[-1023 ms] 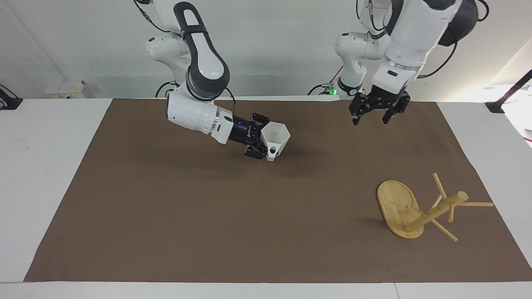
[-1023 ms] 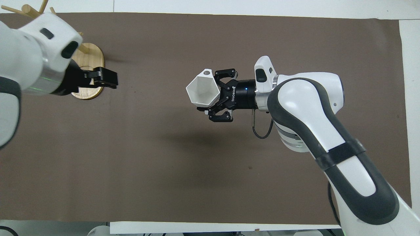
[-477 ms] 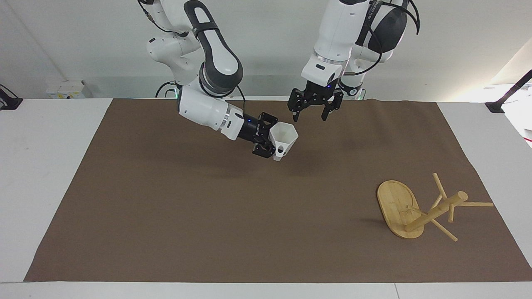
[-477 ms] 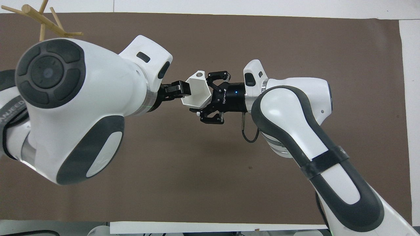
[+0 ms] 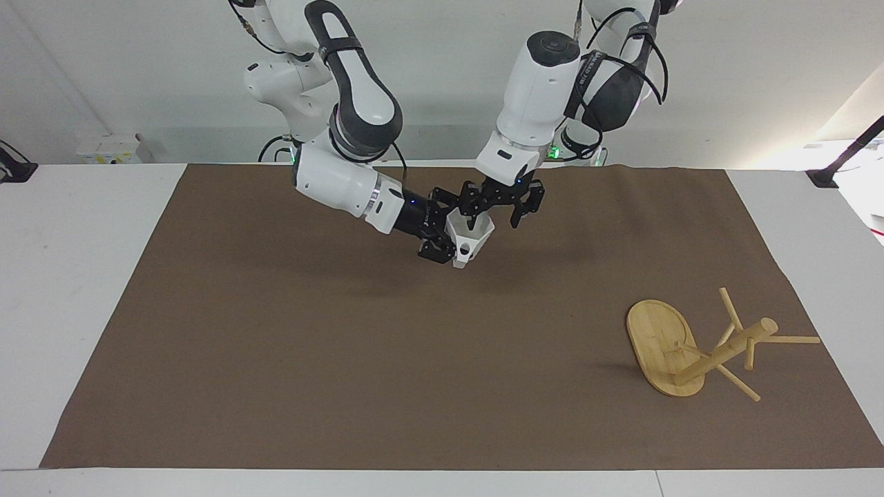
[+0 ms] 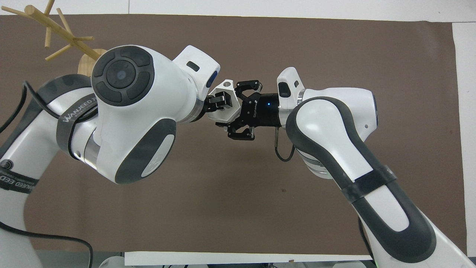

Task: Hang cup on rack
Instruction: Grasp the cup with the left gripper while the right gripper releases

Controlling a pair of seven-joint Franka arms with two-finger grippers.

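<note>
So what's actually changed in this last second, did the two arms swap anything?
No swap yet. The left gripper swung in from over the left arm's end of the mat and came down onto the cup, fingers open, one dipping into its mouth. The right gripper carried the cup a little toward it and still holds it. The rack has not moved.

The white faceted cup is held tipped above the table, while the bamboo rack stands upright.
</note>
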